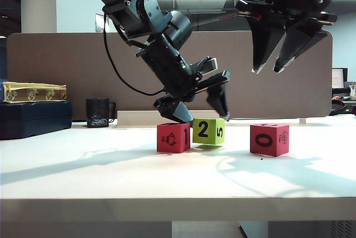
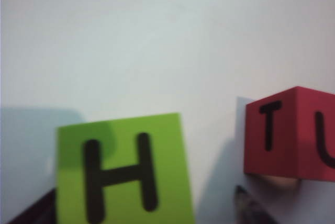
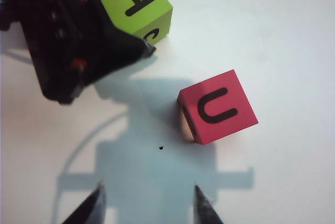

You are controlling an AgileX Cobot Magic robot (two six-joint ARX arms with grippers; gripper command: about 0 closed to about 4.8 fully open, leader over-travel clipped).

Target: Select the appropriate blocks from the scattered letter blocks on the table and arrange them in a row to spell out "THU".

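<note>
Both tools gape: left tool [image 1: 201, 100] straddling the green block [image 1: 208, 131], right tool [image 1: 268, 70] high above the table [image 1: 83, 171].

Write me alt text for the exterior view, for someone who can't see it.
The open left gripper straddles a lime green block set beside a red block on the white table. A second red block sits apart on the right, below the raised, open right gripper.
</note>
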